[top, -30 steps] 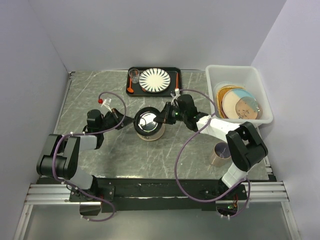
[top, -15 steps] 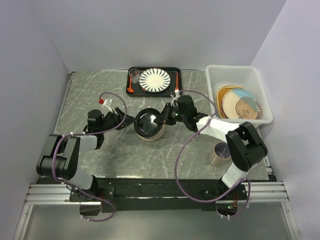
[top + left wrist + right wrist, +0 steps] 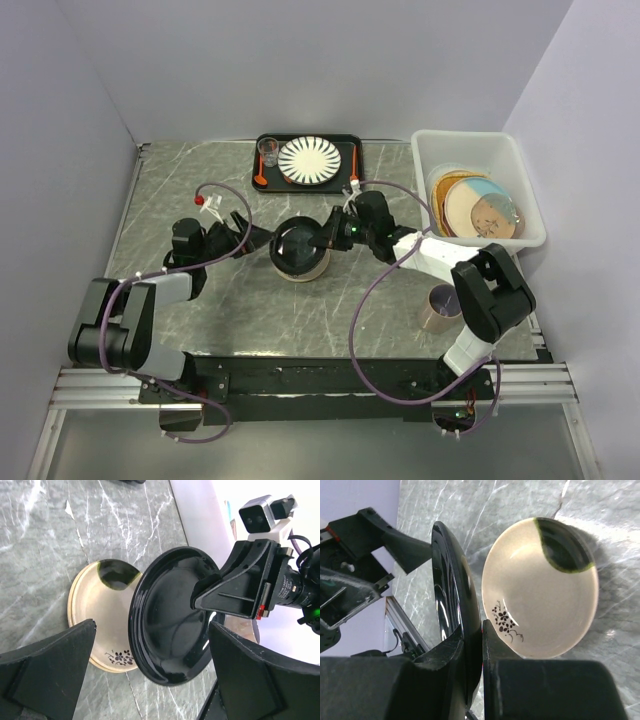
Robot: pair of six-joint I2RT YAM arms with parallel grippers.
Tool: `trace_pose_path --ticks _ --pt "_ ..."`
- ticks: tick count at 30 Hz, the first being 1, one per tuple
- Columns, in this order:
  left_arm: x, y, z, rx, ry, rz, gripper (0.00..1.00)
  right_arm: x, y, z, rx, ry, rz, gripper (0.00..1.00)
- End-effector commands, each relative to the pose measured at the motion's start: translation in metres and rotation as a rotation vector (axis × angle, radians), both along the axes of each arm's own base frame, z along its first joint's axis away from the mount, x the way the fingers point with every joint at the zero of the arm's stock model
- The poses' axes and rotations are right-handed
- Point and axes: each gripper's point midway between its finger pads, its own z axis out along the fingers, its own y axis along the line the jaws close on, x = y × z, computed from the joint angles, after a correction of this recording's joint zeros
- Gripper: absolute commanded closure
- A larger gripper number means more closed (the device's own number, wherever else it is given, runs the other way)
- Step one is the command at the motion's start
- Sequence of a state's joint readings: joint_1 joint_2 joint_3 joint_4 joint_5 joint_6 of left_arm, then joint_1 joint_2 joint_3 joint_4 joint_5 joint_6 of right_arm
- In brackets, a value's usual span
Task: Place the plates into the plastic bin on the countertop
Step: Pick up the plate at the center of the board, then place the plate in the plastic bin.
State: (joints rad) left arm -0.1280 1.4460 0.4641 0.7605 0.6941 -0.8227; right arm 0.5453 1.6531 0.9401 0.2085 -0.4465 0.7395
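- The left gripper (image 3: 252, 237) is now spread wide with nothing between its jaws. A second ago it was closed on the small glossy black round plate (image 3: 170, 625), so that side has been let go.
- The right gripper (image 3: 481, 647) is clamped nearly shut on the opposite rim of that plate. The plate is held tilted on edge over the middle of the grey-green veined marble-look countertop (image 3: 200, 190).
- The handover is judged complete: the plate is borne by the right arm alone and can be carried to the bin at the far right.
- Just beneath it, a cream round plate with a dark green patch and a flower sprig (image 3: 540, 590) is left lying flat. Whether the two touch cannot be told.
- In the white translucent rectangular plastic bin (image 3: 465, 140), several plates are stacked leaning, with a pale blue-and-cream plate (image 3: 482, 205) uppermost.
- On the flat black tray (image 3: 345, 143) at the far edge, a white plate with dark radial stripes (image 3: 309, 159) and a clear glass (image 3: 268, 150) are set.
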Motion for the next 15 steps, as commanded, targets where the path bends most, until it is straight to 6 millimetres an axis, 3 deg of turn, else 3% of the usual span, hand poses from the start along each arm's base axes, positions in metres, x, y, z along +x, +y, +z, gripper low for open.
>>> trace_pose_path --ticks 1,6,15 --pt "0.003 0.003 0.01 0.032 -0.063 0.021 0.01 0.014 -0.014 0.021 0.026 -0.067 -0.038 1.0" --pt "0.003 0.003 0.009 0.029 -0.058 0.019 0.01 0.027 -0.037 0.029 0.012 -0.077 -0.09 1.0" --pt "0.004 0.0 0.002 0.02 -0.04 -0.002 0.01 0.062 -0.11 0.049 -0.029 -0.109 -0.254 1.0"
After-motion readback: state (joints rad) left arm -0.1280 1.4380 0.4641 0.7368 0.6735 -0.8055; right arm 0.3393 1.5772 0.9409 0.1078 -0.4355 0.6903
